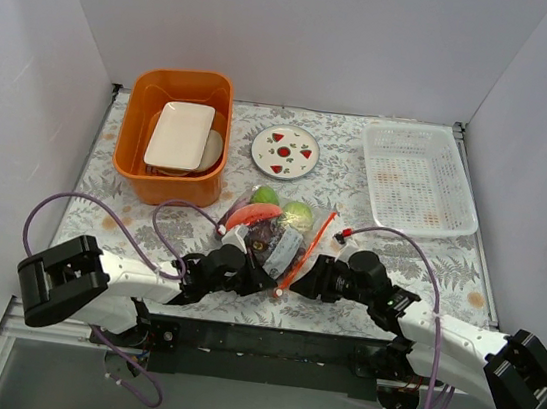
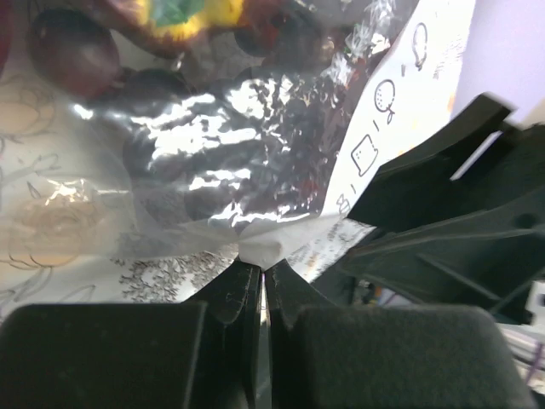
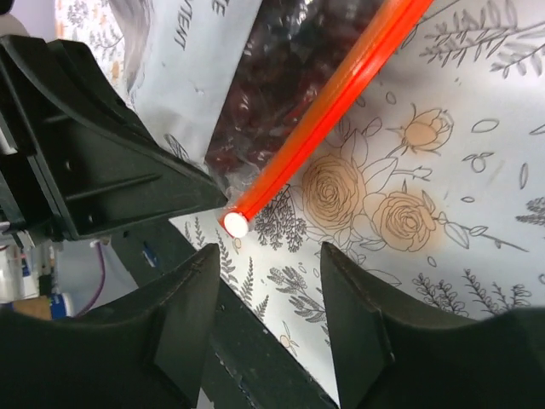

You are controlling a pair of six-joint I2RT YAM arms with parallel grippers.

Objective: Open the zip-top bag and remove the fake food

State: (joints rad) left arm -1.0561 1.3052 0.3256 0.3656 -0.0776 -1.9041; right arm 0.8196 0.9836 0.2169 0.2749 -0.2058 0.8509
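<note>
The zip-top bag [image 1: 279, 241] lies on the floral cloth at the near middle, its orange zip strip [image 1: 310, 250] along its right side. The fake food shows through the plastic: green balls [image 1: 298, 213], a red slice [image 1: 250, 214] and dark grapes [image 1: 270, 234]. My left gripper [image 1: 256, 279] is shut on the bag's near white corner [image 2: 262, 252]. My right gripper [image 1: 302, 281] is open and empty, its fingertips [image 3: 341, 260] just short of the strip's white-capped end [image 3: 234, 224], not touching it. Dark red pieces [image 3: 272, 77] lie inside the bag beside the strip [image 3: 332, 102].
An orange bin [image 1: 136, 141] holding a white dish stands at the back left. A round strawberry plate [image 1: 286, 151] sits behind the bag. A white mesh basket [image 1: 416, 178] is at the back right. The left gripper's body [image 3: 85, 162] is close to my right gripper's left.
</note>
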